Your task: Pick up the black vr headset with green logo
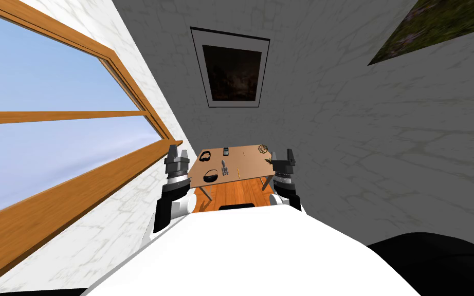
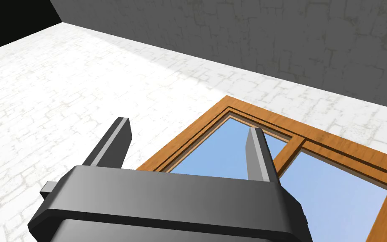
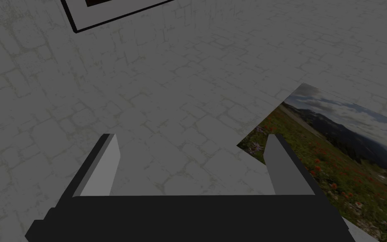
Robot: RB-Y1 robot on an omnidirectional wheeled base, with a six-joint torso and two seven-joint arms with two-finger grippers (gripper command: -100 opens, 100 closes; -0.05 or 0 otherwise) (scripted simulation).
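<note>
ahead, the black vr headset (image 1: 211,176) lies on the brown table (image 1: 246,163), near its front left corner and well apart from both my hands. its logo is too small to tell. another black looped thing (image 1: 206,155) lies just behind it. my left gripper (image 1: 177,152) and right gripper (image 1: 283,155) are raised at either side of the table, fingers spread, holding nothing.

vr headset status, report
Both open: left hand, right hand, raised short of the table. On its near left corner, the headset, untouched. A small grey item beside it.
</note>
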